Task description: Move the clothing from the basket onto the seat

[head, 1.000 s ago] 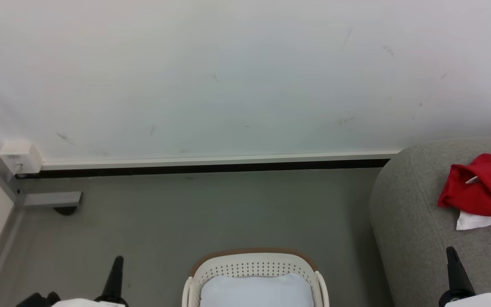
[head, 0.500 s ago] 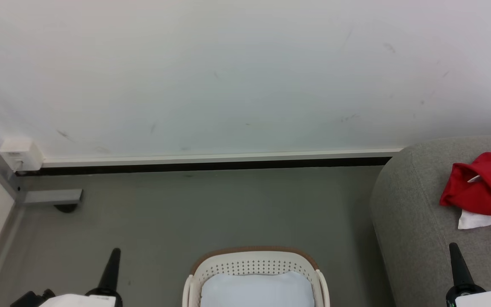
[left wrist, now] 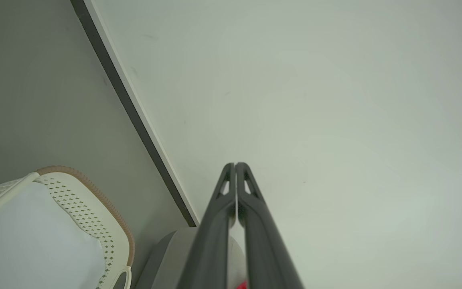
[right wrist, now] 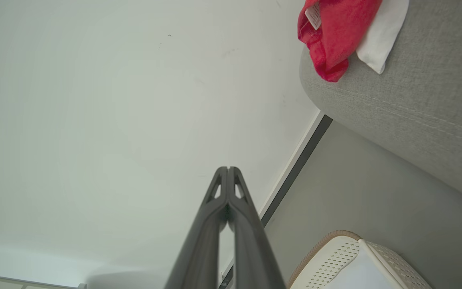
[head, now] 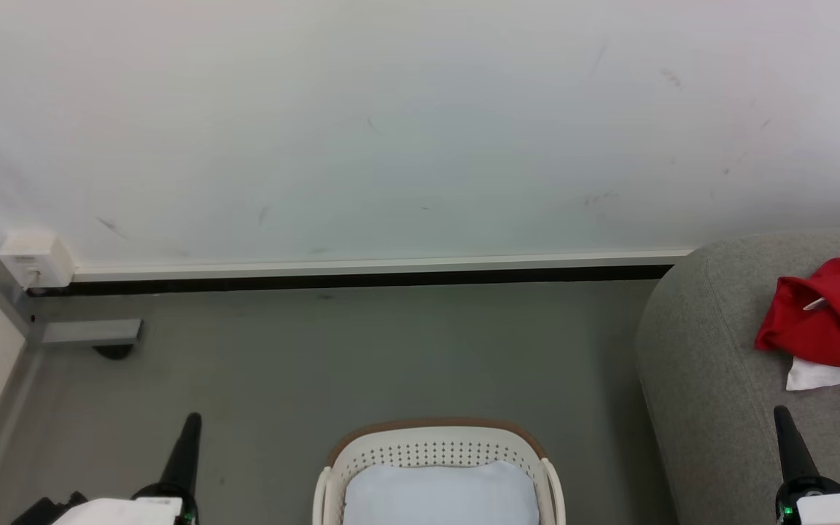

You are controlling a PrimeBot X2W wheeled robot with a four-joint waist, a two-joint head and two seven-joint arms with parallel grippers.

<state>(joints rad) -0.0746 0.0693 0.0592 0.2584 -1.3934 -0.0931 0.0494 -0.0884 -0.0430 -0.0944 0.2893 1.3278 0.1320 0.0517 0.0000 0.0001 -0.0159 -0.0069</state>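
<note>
1. Fingers point(left wrist: 211, 241) of left gripper point(left wrist: 235, 165) clenched flat together, nothing between them. Head view has this gripper low left point(head: 192, 419), over the grey floor point(head: 362, 357), left of the basket point(head: 434, 426).
2. Right gripper point(right wrist: 227, 168): fingers point(right wrist: 251, 249) pressed tight too, gripping nothing. In head view it sits low right point(head: 782, 412), tip over the front part of the seat point(head: 712, 379).
3. Clothing point(head: 828, 328): crumpled red heap with a white panel poking out at its near side. It lies on the seat top near the rounded left end and is cut off by the frame edge. Not touched by either gripper.
4. Basket stands on the floor at bottom centre, between the two grippers, near the seat but apart from it. Pale blue lining point(head: 438, 496) shows inside.
5. Right wrist view: clothing point(right wrist: 331, 36) with a white label, on the seat point(right wrist: 415, 92); basket corner point(right wrist: 335, 257) at the bottom.
6. Left wrist view: basket point(left wrist: 86, 208) lower left, seat end point(left wrist: 167, 257) beside it.
7. Behind: white wall point(head: 420, 131), dark baseboard point(head: 362, 281), small white box point(head: 33, 262) low on the wall at left.
</note>
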